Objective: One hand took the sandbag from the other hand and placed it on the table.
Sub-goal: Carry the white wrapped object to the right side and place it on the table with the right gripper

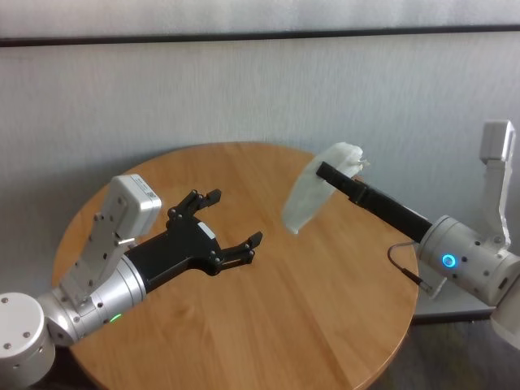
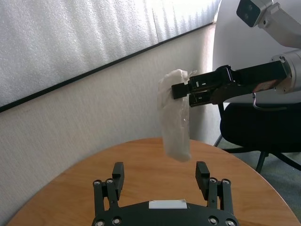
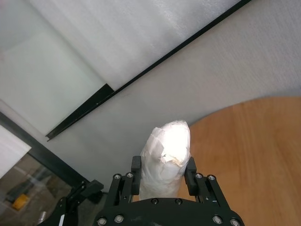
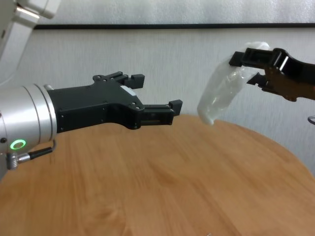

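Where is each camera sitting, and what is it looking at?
Head: high up, looking down on the table; both arms show, the left hand open, the right hand gripping the sandbag.
Chest: lower, looking across the table; left forearm and right hand show.
Left wrist: behind its own open fingers, facing the sandbag.
Right wrist: behind its own fingers, shut on the sandbag, facing the wall.
All four views share the sandbag.

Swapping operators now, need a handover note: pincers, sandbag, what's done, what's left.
Right pincer: shut on the sandbag near its top end, holding it in the air above the far side of the table; the bag hangs down, clear of the wood.
Left pincer: open, empty, over the table, short of the bag.
Done: the bag is lifted, in one pincer.
Left: set it on the table and let go.
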You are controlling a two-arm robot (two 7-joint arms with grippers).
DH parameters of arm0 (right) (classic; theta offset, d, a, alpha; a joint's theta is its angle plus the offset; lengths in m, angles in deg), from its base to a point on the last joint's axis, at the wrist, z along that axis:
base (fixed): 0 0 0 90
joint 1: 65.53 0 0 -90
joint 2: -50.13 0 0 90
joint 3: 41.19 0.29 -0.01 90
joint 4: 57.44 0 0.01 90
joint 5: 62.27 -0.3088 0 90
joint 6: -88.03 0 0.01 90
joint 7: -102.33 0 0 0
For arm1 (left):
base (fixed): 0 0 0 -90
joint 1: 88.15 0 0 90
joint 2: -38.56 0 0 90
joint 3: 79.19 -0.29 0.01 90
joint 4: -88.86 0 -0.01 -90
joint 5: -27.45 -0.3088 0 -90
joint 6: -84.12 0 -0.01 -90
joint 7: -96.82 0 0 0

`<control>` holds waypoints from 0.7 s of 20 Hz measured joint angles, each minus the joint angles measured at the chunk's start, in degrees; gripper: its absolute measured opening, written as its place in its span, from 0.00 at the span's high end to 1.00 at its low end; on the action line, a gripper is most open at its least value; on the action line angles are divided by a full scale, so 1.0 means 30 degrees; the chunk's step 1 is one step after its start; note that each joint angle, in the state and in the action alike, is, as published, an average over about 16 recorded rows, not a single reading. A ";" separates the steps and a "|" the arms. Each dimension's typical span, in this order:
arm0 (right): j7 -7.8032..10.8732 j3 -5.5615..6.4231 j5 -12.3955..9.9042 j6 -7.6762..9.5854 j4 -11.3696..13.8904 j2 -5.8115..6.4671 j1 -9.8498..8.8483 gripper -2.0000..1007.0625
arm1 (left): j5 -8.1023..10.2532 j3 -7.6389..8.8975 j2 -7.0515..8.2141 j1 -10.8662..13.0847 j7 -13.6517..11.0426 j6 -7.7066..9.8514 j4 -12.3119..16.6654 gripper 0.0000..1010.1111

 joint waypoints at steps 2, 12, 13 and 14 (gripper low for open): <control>-0.0032 0.0067 -0.0009 -0.0014 0.0045 0.0124 -0.0060 0.47 | 0.0000 0.0000 0.0000 0.0000 0.0000 0.0000 0.0000 0.01; -0.0297 0.0449 0.0004 0.0191 0.0537 0.1138 -0.0485 0.47 | -0.0366 0.0082 -0.0078 0.0043 0.0756 0.0475 0.0029 0.01; -0.0347 0.0495 0.0011 0.0248 0.0618 0.1300 -0.0546 0.47 | -0.0474 0.0117 -0.0113 0.0056 0.0934 0.0593 0.0029 0.01; -0.0400 0.0540 0.0018 0.0307 0.0699 0.1464 -0.0607 0.47 | -0.0590 0.0152 -0.0154 0.0066 0.1123 0.0716 0.0025 0.01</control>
